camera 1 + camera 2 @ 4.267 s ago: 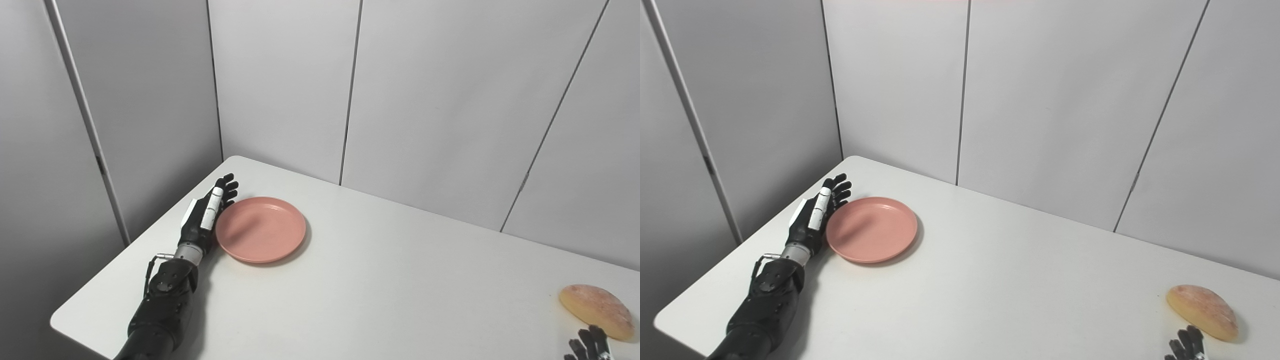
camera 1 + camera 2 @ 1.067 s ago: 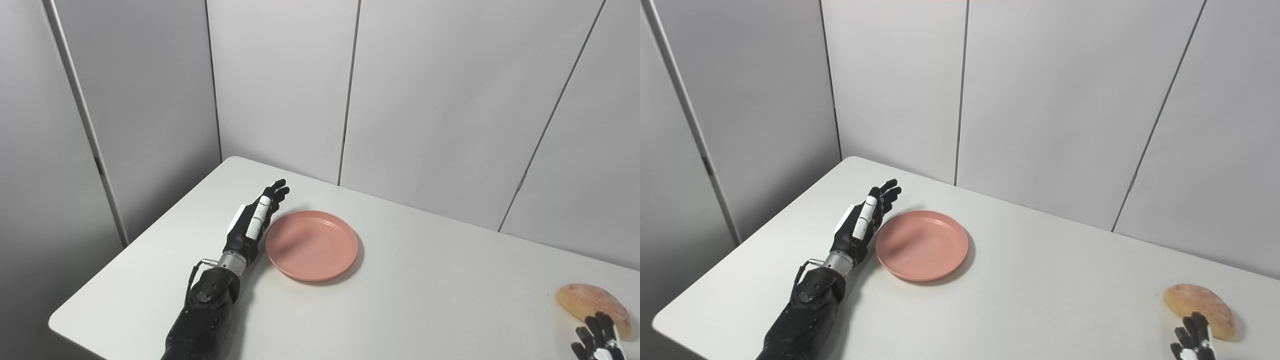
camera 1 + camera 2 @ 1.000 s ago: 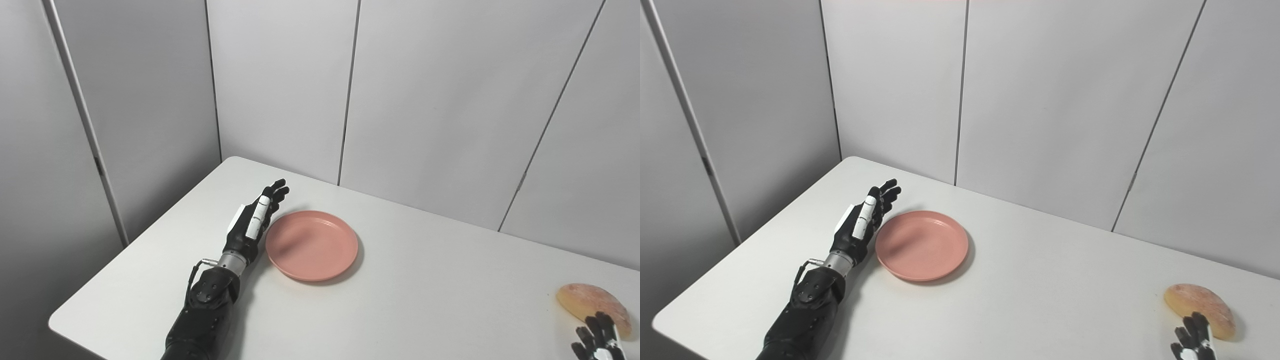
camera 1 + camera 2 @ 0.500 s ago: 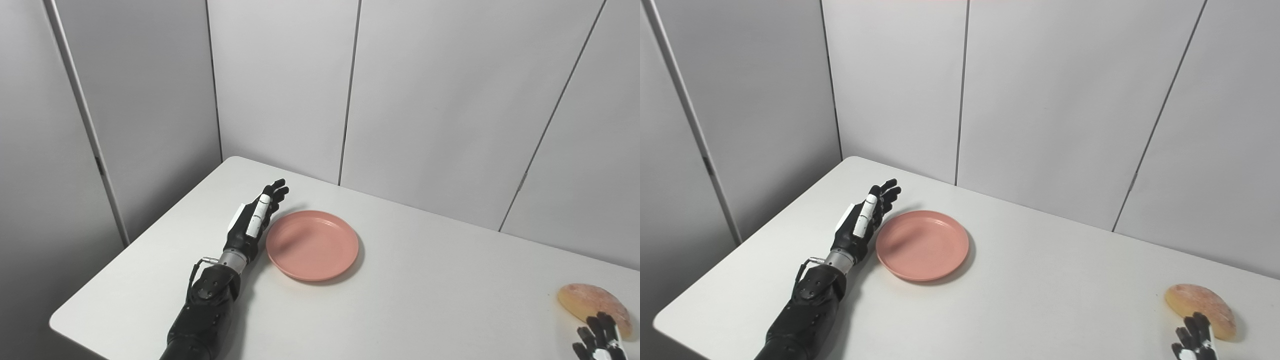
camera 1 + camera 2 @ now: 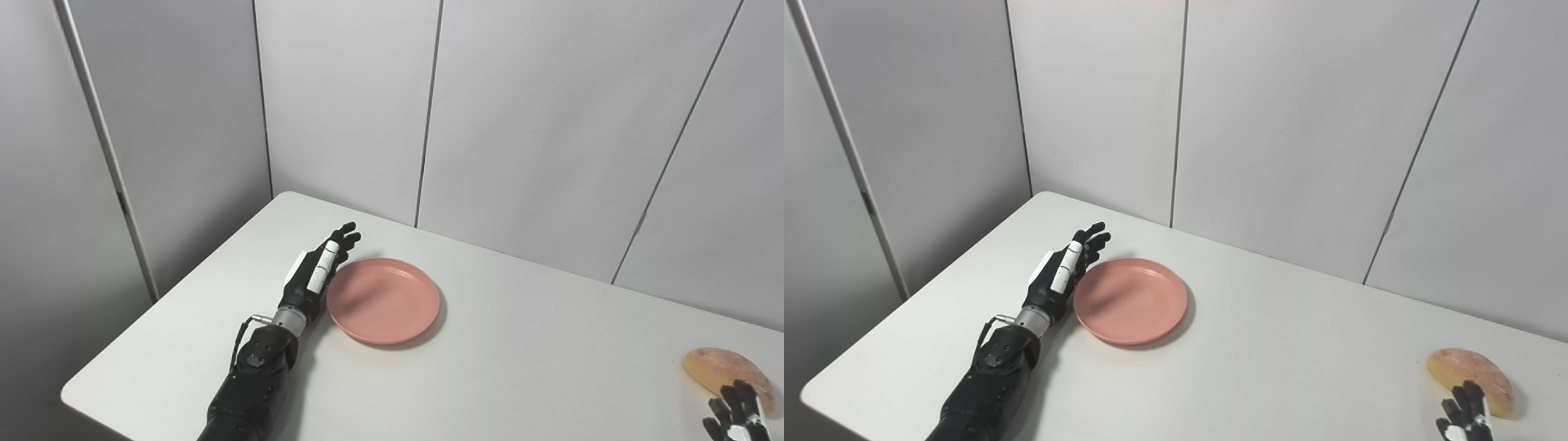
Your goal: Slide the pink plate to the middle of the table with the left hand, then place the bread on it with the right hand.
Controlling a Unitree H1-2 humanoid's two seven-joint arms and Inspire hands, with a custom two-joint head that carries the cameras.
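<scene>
A round pink plate [image 5: 383,300] lies flat on the white table [image 5: 502,367], left of the middle. My left hand [image 5: 317,271] is open and edge-on, fingers straight, its palm side against the plate's left rim. A half-round piece of bread [image 5: 726,370] lies at the table's right edge. My right hand [image 5: 735,416] shows only as fingertips at the bottom right corner, just in front of the bread, fingers spread and empty. The same scene shows in the right eye view: the plate [image 5: 1130,300], my left hand [image 5: 1064,271], the bread [image 5: 1471,372], my right hand [image 5: 1465,416].
Grey wall panels [image 5: 520,122] stand close behind the table's far edge and along its left side. The table's near-left corner [image 5: 73,392] is rounded.
Over four seconds my left hand has pushed the plate rightward toward the middle. In the last second the plate has stayed put and my left hand has shifted slightly right. The right hand barely moved.
</scene>
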